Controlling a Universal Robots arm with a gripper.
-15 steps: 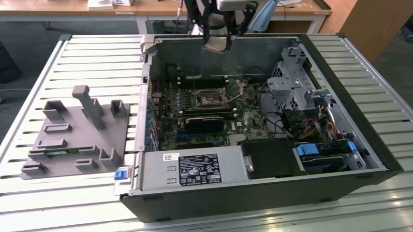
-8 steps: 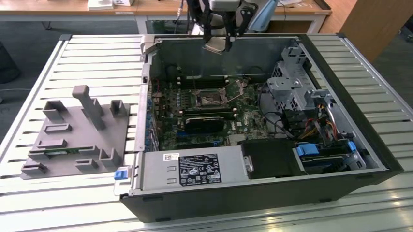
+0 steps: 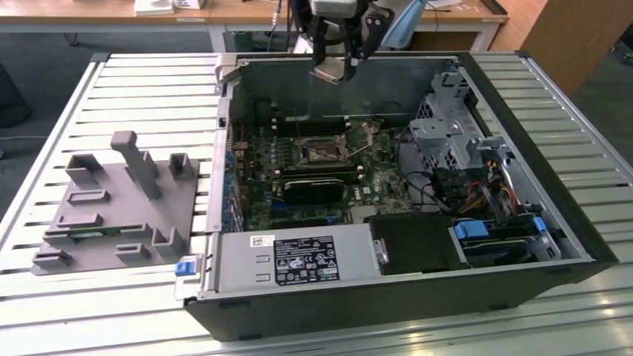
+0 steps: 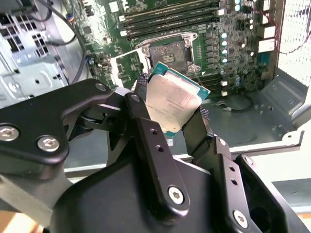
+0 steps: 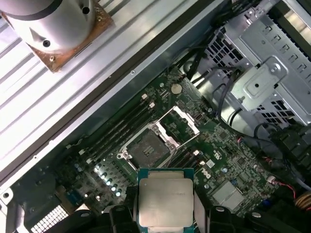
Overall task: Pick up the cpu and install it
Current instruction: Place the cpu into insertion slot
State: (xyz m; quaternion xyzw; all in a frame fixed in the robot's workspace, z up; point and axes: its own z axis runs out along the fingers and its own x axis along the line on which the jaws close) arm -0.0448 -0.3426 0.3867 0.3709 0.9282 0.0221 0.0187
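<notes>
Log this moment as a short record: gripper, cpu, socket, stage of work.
gripper: gripper shut on the cpu, above the open computer case
cpu: gripped at two opposite edges, metal top showing, hanging over the motherboard
socket: socket open, no chip in it
stage: cpu picked up, not installed

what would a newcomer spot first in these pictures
The cpu, its silver top gleaming, is pinched between the black jaws and hangs above the motherboard. On that board the empty socket sits with its metal frame flipped open. In the exterior view the open computer case lies on a slatted table, with a grey fixture plate at the exterior view's left.
</notes>
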